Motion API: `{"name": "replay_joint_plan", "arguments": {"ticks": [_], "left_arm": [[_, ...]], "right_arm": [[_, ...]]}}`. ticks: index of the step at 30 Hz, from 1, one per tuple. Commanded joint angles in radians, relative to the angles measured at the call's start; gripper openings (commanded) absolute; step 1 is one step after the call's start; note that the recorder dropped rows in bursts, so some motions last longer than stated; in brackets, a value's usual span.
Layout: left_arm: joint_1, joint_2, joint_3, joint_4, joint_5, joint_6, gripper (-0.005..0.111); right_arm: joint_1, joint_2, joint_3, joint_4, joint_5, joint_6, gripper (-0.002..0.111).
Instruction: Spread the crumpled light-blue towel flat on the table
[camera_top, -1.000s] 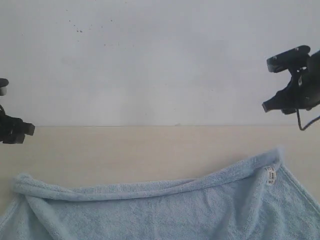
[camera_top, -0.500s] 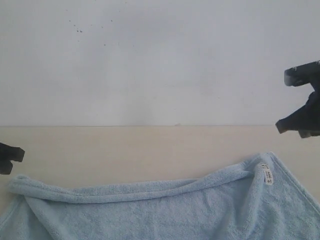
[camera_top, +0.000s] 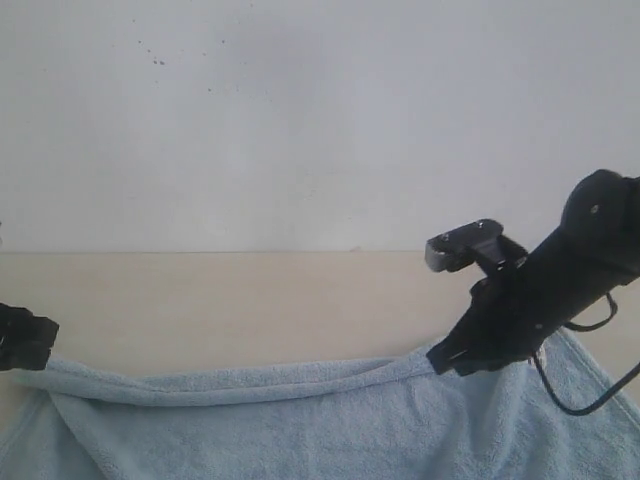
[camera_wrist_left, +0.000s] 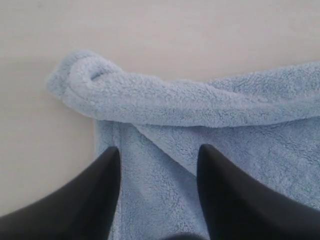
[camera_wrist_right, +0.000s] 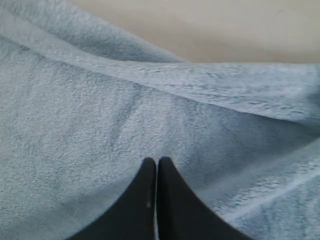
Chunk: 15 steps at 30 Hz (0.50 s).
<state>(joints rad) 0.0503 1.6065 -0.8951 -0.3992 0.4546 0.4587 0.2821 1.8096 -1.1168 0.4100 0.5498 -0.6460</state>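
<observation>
Swung down and inward over the last second: right gripper (camera_top: 436, 362), from well above the towel (camera_top: 300, 430) to the right end of its rolled edge (camera_top: 250, 383); lowered too: left gripper (camera_top: 40, 335), from higher up to the left end of that same rolled edge.

Spread over the bench (camera_top: 250, 290) but not flat; far hem folded over into one long roll across the towel's width, ending in a fat curl at the left end.

Placed one at each end of the rolled edge, probably to take the fold at both ends and draw it out away from the rest of the cloth; judged well short of done, fold not yet undone.

Left gripper: jaws wide apart, nothing clamped; tips poised on the near side of the rolled edge, just short of the curl, with cloth lying beneath the gap; contact with the pile impossible to tell.

Right gripper: jaws pressed fully together; tips some way above the flat pile beside the rolled edge; no cloth seen pinched between them, so apparently holding nothing.
</observation>
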Motion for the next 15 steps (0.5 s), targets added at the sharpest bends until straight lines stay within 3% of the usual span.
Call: {"name": "replay_joint_plan", "arguments": {"ticks": [1,7,10,13,15], "left_arm": [[-0.005,0.059,0.005,-0.008,-0.017,0.025,0.047],[-0.005,0.104,0.005,-0.008,-0.079,0.032,0.045],[-0.005,0.105,0.005,-0.008,-0.093,0.032,0.03],[-0.005,0.109,0.005,-0.008,-0.103,0.032,0.007],[-0.005,0.117,0.005,-0.008,-0.103,0.032,0.004]], "right_arm": [[0.046,0.054,0.001,0.007,-0.003,-0.023,0.0],[0.077,0.076,0.001,0.012,-0.023,-0.034,0.0],[0.078,0.076,0.001,0.027,-0.03,-0.037,0.0],[0.078,0.076,0.001,0.032,-0.032,-0.037,0.0],[0.078,0.076,0.001,0.034,-0.034,-0.037,0.0]]}}
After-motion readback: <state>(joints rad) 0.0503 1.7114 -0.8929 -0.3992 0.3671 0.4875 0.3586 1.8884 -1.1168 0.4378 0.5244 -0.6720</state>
